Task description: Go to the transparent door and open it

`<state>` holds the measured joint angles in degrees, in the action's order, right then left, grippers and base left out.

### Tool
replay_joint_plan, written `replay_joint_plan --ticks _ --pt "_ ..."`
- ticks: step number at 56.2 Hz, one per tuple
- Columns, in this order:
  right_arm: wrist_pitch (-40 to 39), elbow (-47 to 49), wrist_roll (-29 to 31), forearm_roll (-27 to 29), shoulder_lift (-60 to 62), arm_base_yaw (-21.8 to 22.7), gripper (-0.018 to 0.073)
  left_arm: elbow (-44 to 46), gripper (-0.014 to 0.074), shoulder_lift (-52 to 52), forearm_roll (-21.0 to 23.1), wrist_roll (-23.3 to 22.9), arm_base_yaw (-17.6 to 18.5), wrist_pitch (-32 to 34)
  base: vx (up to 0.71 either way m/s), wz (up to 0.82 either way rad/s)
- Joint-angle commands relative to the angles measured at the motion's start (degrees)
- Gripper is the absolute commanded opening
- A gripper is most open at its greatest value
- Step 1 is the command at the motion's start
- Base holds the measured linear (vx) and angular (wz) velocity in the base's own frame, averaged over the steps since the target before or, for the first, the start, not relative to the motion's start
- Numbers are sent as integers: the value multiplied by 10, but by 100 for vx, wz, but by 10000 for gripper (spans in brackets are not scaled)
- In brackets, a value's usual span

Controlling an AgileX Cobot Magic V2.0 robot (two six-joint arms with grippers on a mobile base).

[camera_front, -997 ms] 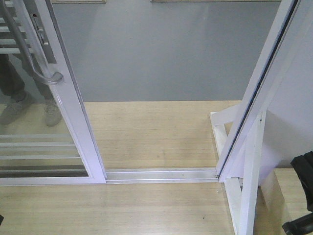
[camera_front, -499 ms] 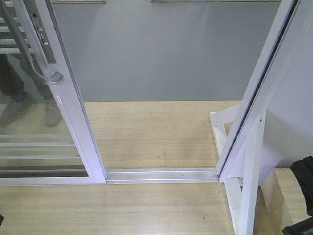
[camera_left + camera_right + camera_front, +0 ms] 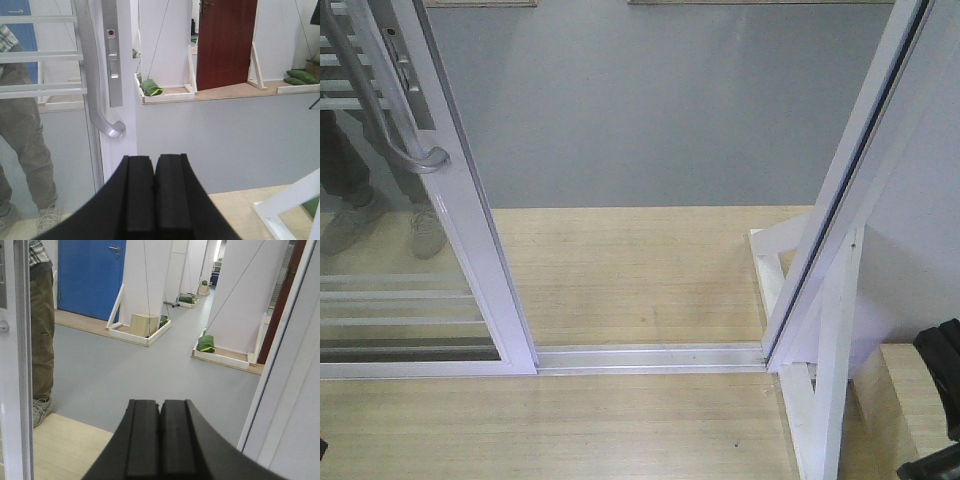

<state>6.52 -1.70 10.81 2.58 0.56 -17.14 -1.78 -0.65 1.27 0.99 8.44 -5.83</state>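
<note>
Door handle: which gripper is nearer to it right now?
Left. The left gripper, shut, sits just below and right of the handle. The right gripper, shut, faces the open doorway, with the transparent door off to its left.

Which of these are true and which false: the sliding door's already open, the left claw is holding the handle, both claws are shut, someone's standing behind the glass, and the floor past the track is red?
1. The transparent door stands slid aside, leaving a gap. True.
2. The left claw grips the handle. False: it is shut on nothing, with the handle apart from it, above and to the side.
3. The right claw is shut too. True.
4. A person stands behind the glass. True.
5. The floor beyond the track is red. False: pale wood, then grey.
</note>
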Motion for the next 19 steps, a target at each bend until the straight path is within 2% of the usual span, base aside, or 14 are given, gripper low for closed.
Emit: replay_joint_plan --ticks 1,19 --pt "-41 -2 1 -5 9 0 -4 -5 0 -8 5 0 2 48 0 0" --pt "-42 -2 0 -5 9 0 -4 -5 0 -8 5 0 2 48 0 0"
